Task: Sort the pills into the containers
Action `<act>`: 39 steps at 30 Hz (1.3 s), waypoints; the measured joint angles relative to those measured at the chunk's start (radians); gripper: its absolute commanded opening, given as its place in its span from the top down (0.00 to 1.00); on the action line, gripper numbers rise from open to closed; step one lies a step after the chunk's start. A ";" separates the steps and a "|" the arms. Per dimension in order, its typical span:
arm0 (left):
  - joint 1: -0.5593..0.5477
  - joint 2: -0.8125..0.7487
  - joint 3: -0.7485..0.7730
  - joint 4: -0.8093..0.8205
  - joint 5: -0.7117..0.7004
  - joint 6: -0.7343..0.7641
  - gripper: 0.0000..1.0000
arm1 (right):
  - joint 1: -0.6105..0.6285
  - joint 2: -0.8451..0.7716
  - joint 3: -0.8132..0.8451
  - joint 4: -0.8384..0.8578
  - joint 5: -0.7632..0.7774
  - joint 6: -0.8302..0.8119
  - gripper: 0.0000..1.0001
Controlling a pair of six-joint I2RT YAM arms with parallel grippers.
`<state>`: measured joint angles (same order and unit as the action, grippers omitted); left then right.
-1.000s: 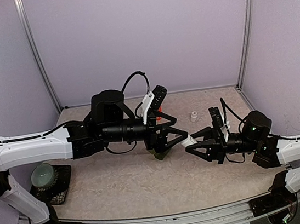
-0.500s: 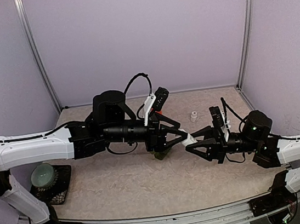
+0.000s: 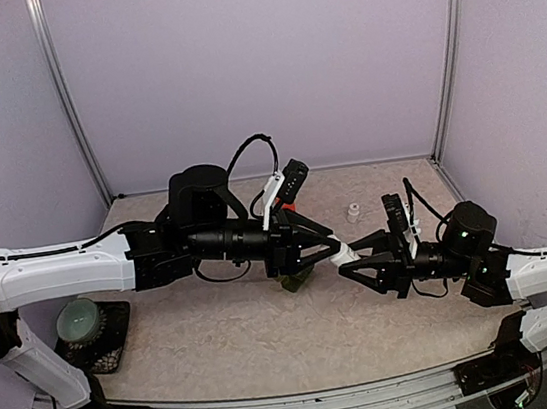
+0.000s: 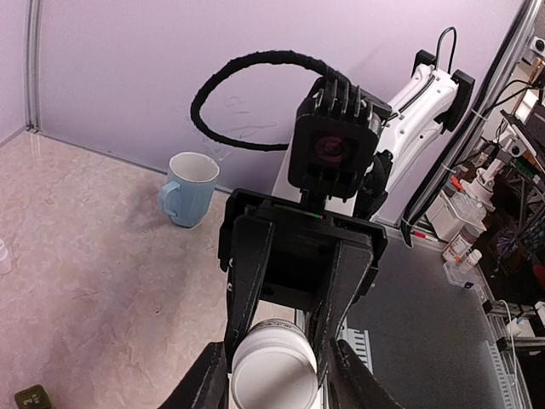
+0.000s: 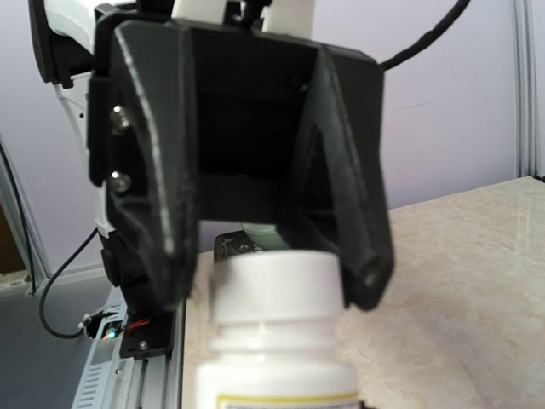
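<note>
Containers (image 3: 293, 282) sit below the left claw (image 3: 330, 250), contents hidden — right claw (image 3: 354, 260) pinches a white bottle (image 5: 274, 332), left grip unclear.

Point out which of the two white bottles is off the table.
The larger bottle, gripped in mid-air by the right gripper; the smaller one stands on the table farther back.

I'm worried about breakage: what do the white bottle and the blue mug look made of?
The bottle looks like opaque white plastic: matte, evenly white, with a moulded cap. The mug looks like glazed ceramic: pale blue, white inside, thick rim and handle; plastic cannot be ruled out.
</note>
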<state>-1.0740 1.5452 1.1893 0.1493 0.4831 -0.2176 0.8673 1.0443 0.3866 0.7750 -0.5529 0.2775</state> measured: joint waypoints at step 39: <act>0.062 -0.097 -0.055 0.022 -0.171 -0.100 0.71 | 0.000 0.007 0.003 -0.023 0.038 -0.029 0.79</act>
<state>-1.0119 1.4483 1.1343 0.1711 0.3119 -0.3180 0.8673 1.0512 0.3901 0.7525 -0.5152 0.2489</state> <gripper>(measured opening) 0.297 0.323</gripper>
